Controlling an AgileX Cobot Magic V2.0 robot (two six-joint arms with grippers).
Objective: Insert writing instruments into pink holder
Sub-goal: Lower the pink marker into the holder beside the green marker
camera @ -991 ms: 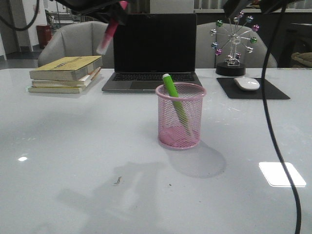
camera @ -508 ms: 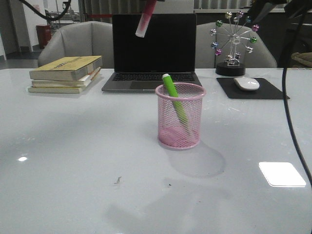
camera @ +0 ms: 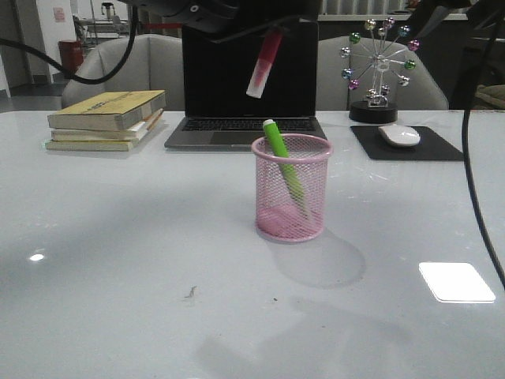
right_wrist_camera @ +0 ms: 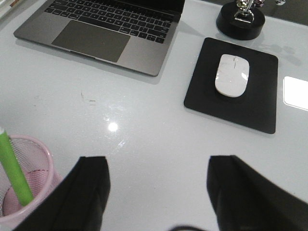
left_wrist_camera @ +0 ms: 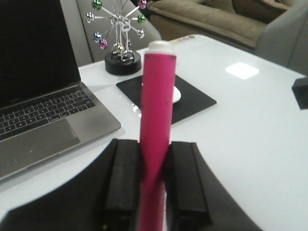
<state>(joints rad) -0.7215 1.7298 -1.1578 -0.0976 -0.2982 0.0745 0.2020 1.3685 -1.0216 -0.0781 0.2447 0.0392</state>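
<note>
The pink holder [camera: 290,188], a wire-mesh cup, stands mid-table in front of the laptop. A green marker [camera: 282,162] leans inside it, its tip poking above the rim. High above and slightly left of the cup, my left gripper [camera: 272,31] is shut on the pink marker [camera: 263,67], which hangs tilted with its pale end down. In the left wrist view the pink marker [left_wrist_camera: 157,106] is pinched between both pads of the left gripper [left_wrist_camera: 155,159]. My right gripper [right_wrist_camera: 159,166] is open and empty, beside the holder [right_wrist_camera: 45,161] and green marker [right_wrist_camera: 13,171].
A laptop [camera: 249,79] stands open behind the cup. Stacked books [camera: 106,118] lie at the back left. A white mouse [camera: 399,135] on a black pad [camera: 442,148] and a ferris-wheel ornament [camera: 380,67] are at the back right. A black cable [camera: 472,158] hangs on the right.
The left gripper carried the pink marker rightward from above the books across the laptop screen, then lower, to a spot above the cup's left rim. Cup and green marker stayed still.
</note>
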